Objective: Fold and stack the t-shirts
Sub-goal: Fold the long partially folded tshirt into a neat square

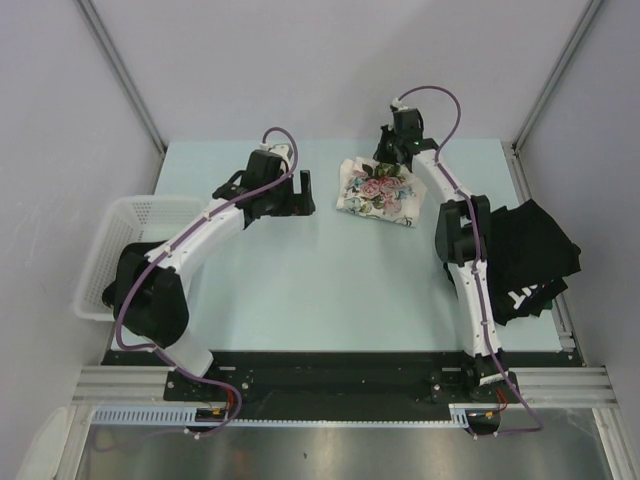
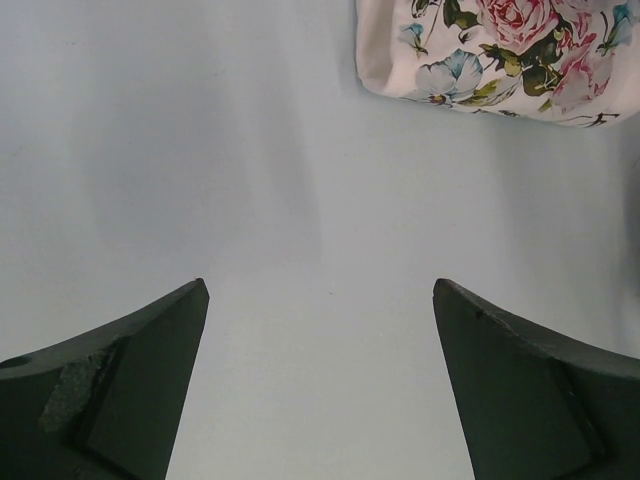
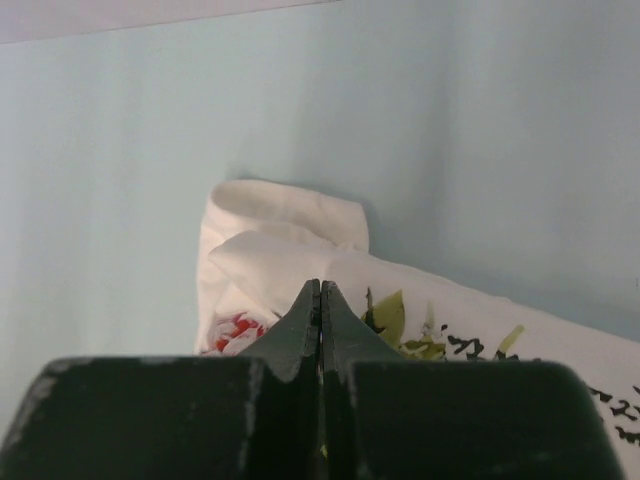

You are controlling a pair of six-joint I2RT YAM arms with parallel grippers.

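Cream cloth with a rose print, the folded t-shirt (image 1: 378,190) lies at the far middle of the table (image 1: 300,290); the black t-shirts (image 1: 525,255) sit heaped at its right edge. The right tool (image 3: 320,290) is pressed together over the shirt's far edge, nothing visibly pinched. The left tool (image 2: 320,290) stands wide apart just beside it. Closed tips dragging across could pull the fold open, and the right arm could sweep the black heap off the edge.

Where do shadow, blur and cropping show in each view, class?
Top external: even, soft light, faint shadows under the arms. Left wrist: the open left end effector looms dark, the floral t-shirt cropped at the frame's top. Right wrist: the shut right end effector fills the foreground; the t-shirt throws a soft shadow on the table.
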